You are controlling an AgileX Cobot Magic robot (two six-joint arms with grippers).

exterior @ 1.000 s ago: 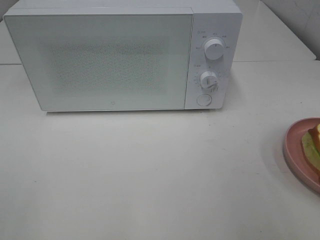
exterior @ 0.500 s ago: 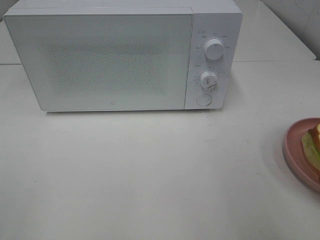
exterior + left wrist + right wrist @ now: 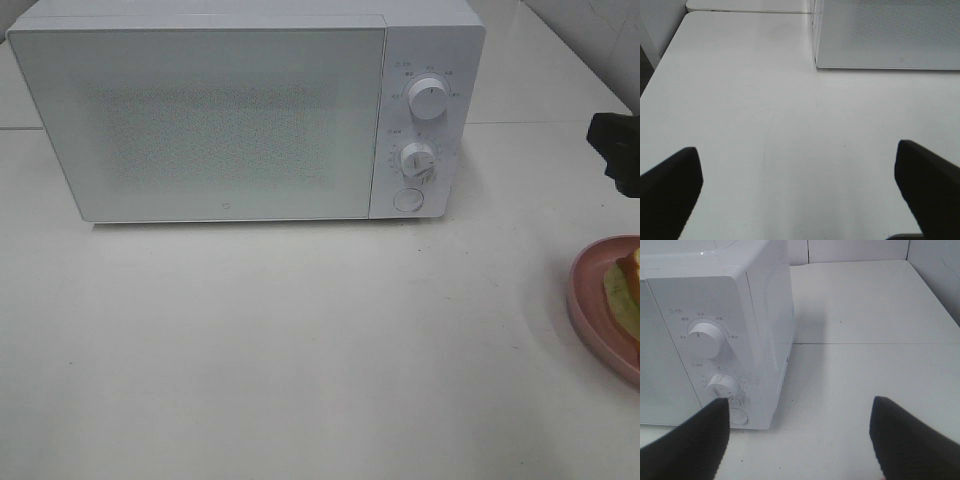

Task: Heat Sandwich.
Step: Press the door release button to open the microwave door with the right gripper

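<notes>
The microwave (image 3: 240, 110) stands far left, door shut. At the right edge the pink plate (image 3: 590, 300) carries the sandwich (image 3: 625, 295), mostly cropped, so I can't judge its long axis. My right gripper (image 3: 800, 410), fingers apart and empty, hovers just beyond it and is clearly the nearer arm. The left gripper (image 3: 797, 170) gapes wide, well apart.

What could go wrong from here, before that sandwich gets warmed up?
The microwave door is shut and must be opened first. The right hand, open close to the plate, might nudge it by accident. The sandwich on the pink plate is half out of view, so a grab could miss.
</notes>
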